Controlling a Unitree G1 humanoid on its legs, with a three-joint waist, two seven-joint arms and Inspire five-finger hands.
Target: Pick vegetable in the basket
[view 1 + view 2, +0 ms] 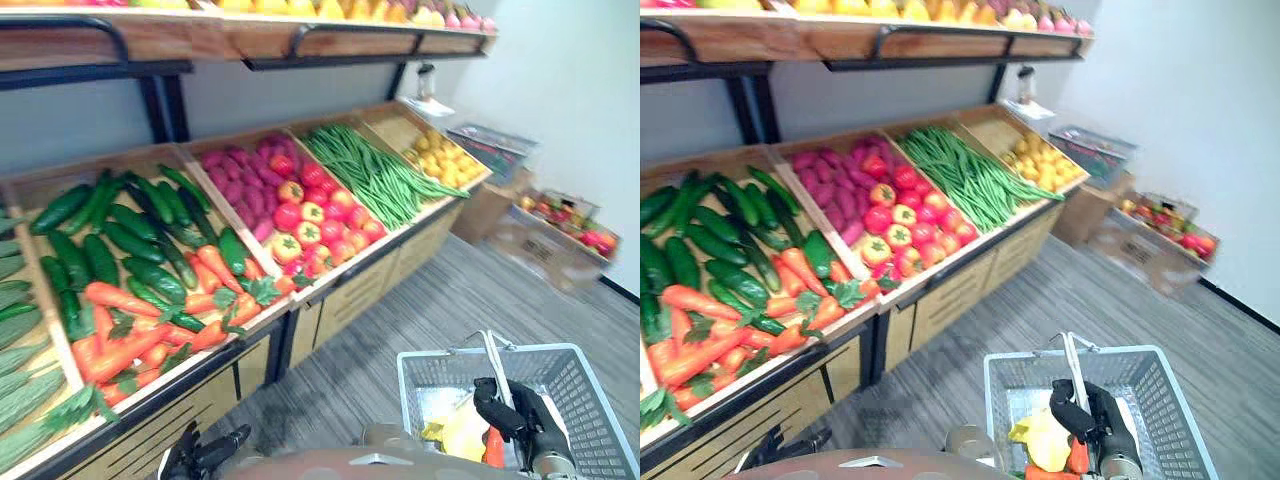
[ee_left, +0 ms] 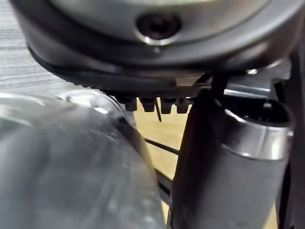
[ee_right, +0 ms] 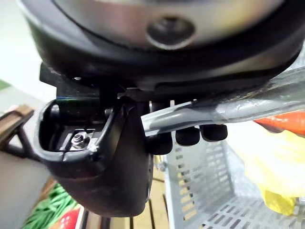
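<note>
Carrots (image 1: 125,350) lie slantwise in the wooden bin (image 1: 100,168), just up and ahead of the left robot hand (image 1: 205,452), fingers loose and empty, so it's nearer. Over on the other side, the right robot hand (image 1: 515,410) is curled round the handle (image 1: 497,362) of the basket (image 1: 590,400).

No legible text, label, number or sign anywhere

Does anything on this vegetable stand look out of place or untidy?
Yes. One red vegetable sits among the purple vegetables at the back of their crate, apart from the red pile in front. Nothing looks spilled or damaged.
</note>
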